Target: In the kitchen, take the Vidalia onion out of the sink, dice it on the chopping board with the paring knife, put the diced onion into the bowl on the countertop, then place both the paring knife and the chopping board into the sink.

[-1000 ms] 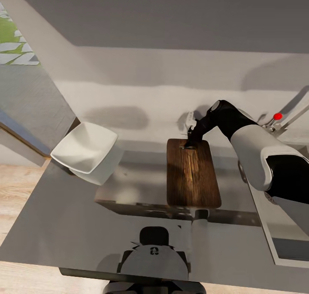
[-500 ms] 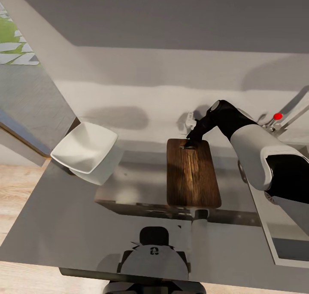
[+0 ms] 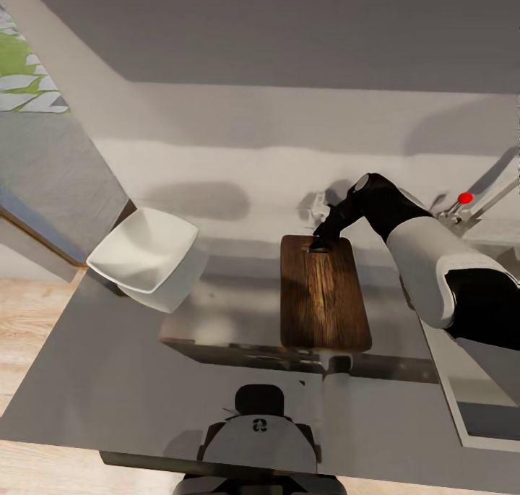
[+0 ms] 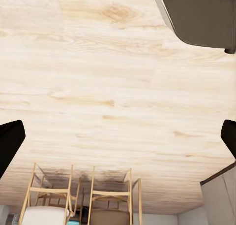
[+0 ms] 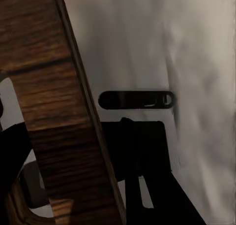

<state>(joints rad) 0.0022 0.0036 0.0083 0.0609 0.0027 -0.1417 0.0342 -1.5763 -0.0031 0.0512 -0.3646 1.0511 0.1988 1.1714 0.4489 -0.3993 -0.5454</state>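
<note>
Right gripper [image 3: 320,240] sits at the 12 o'clock end of the chopping board [image 3: 323,293], fingers at the slot handle hole; in the right wrist view the board's [image 5: 49,112] far edge runs between the dark fingers, so it looks clamped on the board, a judgement. Board's long axis runs 12 to 6 on the countertop [image 3: 108,365], sink [image 3: 469,394] at 3 o'clock just beside it, bowl [image 3: 144,248] well apart at 9 o'clock, nothing between board and sink. Left gripper [image 4: 118,136] spread wide over wooden floor [image 4: 98,87], far from the job.
</note>
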